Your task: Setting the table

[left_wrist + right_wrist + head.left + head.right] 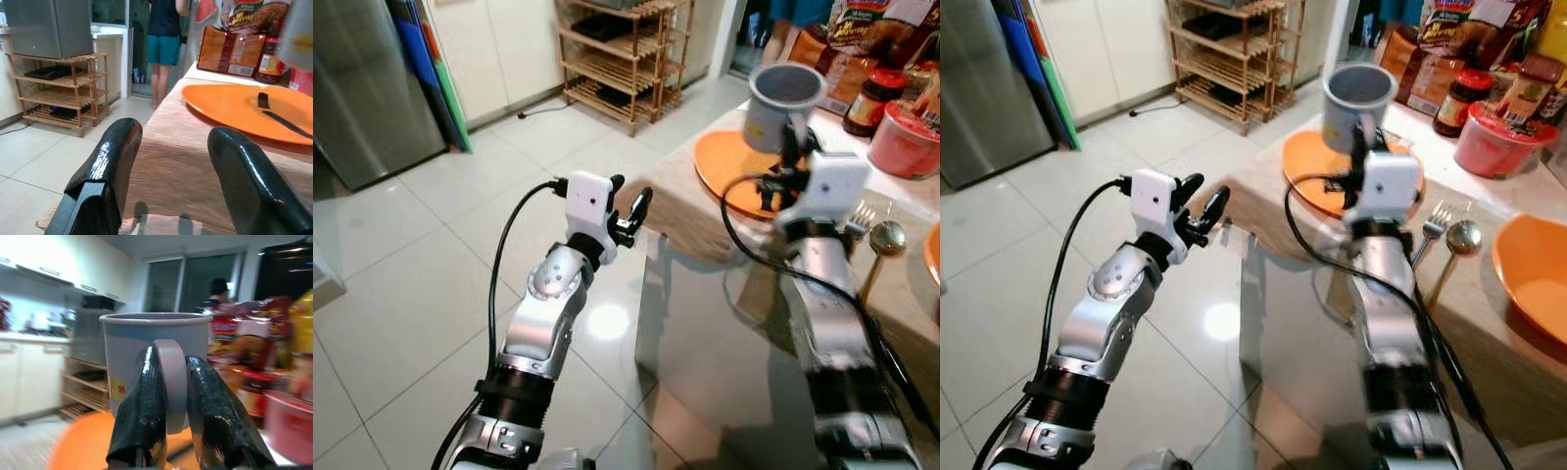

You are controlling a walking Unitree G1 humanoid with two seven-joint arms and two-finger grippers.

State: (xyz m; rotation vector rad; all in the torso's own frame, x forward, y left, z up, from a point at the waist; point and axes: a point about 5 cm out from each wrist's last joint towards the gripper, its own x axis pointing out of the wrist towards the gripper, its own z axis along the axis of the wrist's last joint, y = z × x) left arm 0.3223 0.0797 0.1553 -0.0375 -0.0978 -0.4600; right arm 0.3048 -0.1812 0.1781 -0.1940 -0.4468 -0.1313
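Because the right pincer (pixel 790 147) is clamped on the handle of the grey mug (pixel 781 106), the mug stands upright just beyond its fingertips, above the orange plate (pixel 724 162) on the worktop (pixel 700 220). The left pincer (pixel 631 201), fingers apart, hovers short of the worktop's edge.

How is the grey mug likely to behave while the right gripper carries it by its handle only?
The grey mug looks rigid, so it should not bend. The right gripper pinches only the thin handle, so the mug may swing or tilt if moved fast. Its smooth surface may let it slip, and it hangs above the orange plate, where a drop would probably land.
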